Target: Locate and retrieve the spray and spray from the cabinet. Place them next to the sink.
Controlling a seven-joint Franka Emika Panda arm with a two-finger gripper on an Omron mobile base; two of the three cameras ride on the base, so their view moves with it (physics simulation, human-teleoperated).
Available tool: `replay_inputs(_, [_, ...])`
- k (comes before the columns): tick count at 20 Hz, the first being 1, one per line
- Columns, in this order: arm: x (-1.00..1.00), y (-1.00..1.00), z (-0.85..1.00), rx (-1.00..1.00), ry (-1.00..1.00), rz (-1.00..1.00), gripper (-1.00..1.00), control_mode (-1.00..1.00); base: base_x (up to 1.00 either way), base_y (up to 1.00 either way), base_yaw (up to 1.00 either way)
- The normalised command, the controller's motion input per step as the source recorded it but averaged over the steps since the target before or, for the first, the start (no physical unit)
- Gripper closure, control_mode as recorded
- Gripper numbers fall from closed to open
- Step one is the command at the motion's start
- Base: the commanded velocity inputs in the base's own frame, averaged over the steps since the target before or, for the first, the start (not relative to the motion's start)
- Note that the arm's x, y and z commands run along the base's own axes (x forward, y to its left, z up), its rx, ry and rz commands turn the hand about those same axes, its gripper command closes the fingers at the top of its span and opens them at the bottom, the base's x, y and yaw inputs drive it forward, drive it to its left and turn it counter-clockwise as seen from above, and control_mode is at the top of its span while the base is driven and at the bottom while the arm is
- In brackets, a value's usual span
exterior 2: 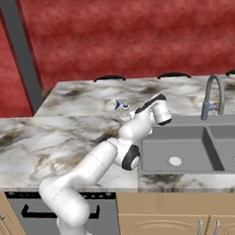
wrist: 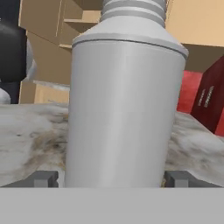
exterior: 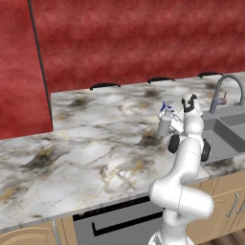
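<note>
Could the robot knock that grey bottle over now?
Maybe. The spray bottle stands upright on the marble counter between the gripper jaws, with small gaps at both fingertips. If the hand pulls back crooked, a fingertip could clip the bottle and tip it. It also stands close to the sink, so a bump that way might send it in.

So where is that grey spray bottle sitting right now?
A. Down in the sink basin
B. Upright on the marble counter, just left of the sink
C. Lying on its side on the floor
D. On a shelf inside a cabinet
B. The spray bottle stands upright on the marble counter, a little to the left of the sink, with the gripper right at its base, one fingertip on each side.
</note>
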Motion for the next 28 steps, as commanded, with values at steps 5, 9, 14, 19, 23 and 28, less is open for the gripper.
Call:
replay_inputs(5, [0.01, 0.0, 0.0, -0.02, 0.01, 0.02, -1.0, -1.0, 0.0, 0.0, 0.0])
replay_inputs(9, [0.08, -0.03, 0.0, -0.02, 0.01, 0.0, -1.0, -1.0, 0.0, 0.0, 0.0])
replay_inputs(14, [0.2, -0.15, 0.15, -0.04, 0.05, 0.0, -1.0, -1.0, 0.0, 0.0, 0.0])
replay_inputs(19, [0.05, -0.31, 0.14, -0.06, 0.02, 0.0, -1.0, -1.0, 0.0, 0.0, 0.0])
replay_inputs(23, [-0.08, -0.32, 0.02, -0.08, 0.0, 0.0, -1.0, -1.0, 0.0, 0.0, 0.0])
replay_inputs(28, [-0.47, -0.23, 0.0, -0.12, -0.07, 0.0, -1.0, -1.0, 0.0, 0.0, 0.0])
